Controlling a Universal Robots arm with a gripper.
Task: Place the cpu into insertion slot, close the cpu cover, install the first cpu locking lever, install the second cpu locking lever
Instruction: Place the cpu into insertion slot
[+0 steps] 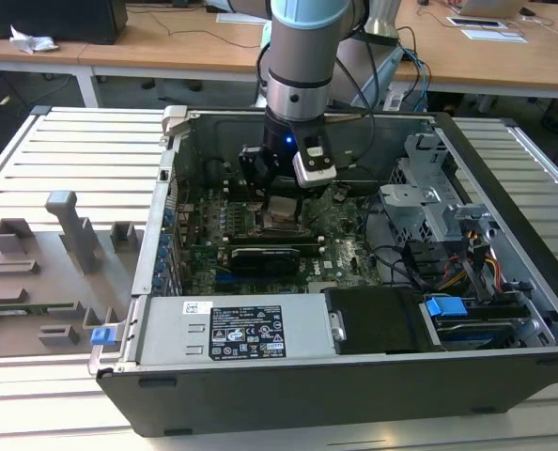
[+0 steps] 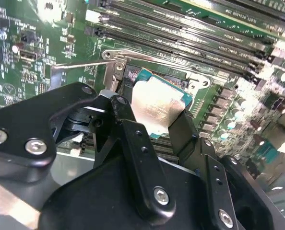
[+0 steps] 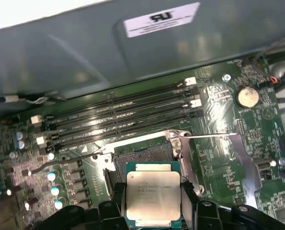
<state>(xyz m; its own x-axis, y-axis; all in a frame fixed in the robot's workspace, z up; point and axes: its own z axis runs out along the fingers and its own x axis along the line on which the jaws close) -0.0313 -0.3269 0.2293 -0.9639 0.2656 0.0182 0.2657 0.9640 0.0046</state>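
My gripper (image 3: pixel 153 192) is shut on the cpu (image 3: pixel 153 195), a flat square chip with a silvery top and a green rim, pinched at two opposite edges by the black fingers (image 2: pixel 128 120). The cpu (image 2: pixel 157 103) hangs low over the insertion slot (image 3: pixel 143 154), covering its nearer part; I cannot tell whether they touch. The slot's dark middle lies open, edged by silver metal framing (image 3: pixel 177 139). A thin locking lever (image 3: pixel 210 137) sticks out sideways from one corner. In the exterior view the gripper (image 1: pixel 284 209) reaches down into the open computer case onto the green board.
Long black memory slots (image 3: pixel 118 110) run beside the socket, with the grey case wall (image 3: pixel 133 57) behind them. A coin battery (image 3: pixel 247 96) sits on the board. The power supply (image 1: pixel 251 329), a drive cage (image 1: pixel 429 202) and cables crowd the case. A grey fixture (image 1: pixel 54 254) lies at the exterior view's left.
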